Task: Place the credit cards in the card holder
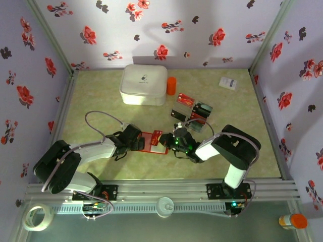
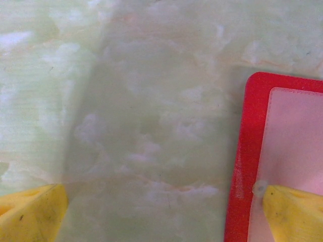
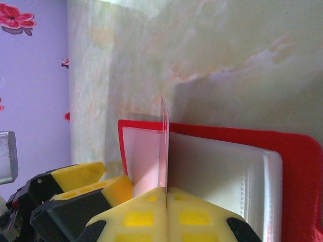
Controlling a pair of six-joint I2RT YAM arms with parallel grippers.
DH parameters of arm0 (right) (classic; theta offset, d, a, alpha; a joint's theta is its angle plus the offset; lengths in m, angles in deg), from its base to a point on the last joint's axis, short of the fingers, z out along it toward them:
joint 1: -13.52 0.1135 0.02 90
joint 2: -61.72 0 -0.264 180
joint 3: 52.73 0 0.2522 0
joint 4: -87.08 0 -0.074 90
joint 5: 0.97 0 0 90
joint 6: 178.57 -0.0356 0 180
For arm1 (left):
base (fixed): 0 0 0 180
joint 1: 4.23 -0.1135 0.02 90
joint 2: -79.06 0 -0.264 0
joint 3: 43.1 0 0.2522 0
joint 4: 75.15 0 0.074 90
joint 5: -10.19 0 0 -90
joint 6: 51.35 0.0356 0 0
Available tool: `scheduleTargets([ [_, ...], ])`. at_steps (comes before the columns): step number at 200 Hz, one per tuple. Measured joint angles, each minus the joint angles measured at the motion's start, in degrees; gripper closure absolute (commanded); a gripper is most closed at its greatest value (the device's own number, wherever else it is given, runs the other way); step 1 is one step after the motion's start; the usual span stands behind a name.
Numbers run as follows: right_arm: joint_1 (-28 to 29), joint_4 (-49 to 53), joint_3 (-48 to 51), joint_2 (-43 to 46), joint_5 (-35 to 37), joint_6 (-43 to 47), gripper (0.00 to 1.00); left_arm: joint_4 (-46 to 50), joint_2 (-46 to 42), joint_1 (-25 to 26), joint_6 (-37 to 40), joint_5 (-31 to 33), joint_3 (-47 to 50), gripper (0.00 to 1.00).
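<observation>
Both arms bend inward, low over the counter; left hand spread, one finger on the open card holder; right hand pinches a credit card edge-up over it; other cards lie just beyond.

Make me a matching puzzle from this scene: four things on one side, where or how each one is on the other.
1 left gripper
2 right gripper
3 orange cylinder
4 card holder

A next to the white box
B shut on a card
C lying open between the grippers
D open, one finger on the card holder

Pairs: 1-D, 2-B, 3-A, 4-C
</observation>
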Motion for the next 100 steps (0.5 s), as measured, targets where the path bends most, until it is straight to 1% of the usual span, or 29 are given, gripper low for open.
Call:
scheduleTargets([
  [100,1.4,2.4,0.0,0.0,-0.4,-1.2,1.0,-0.1,0.0,0.0,0.0,0.0,0.0,0.0],
])
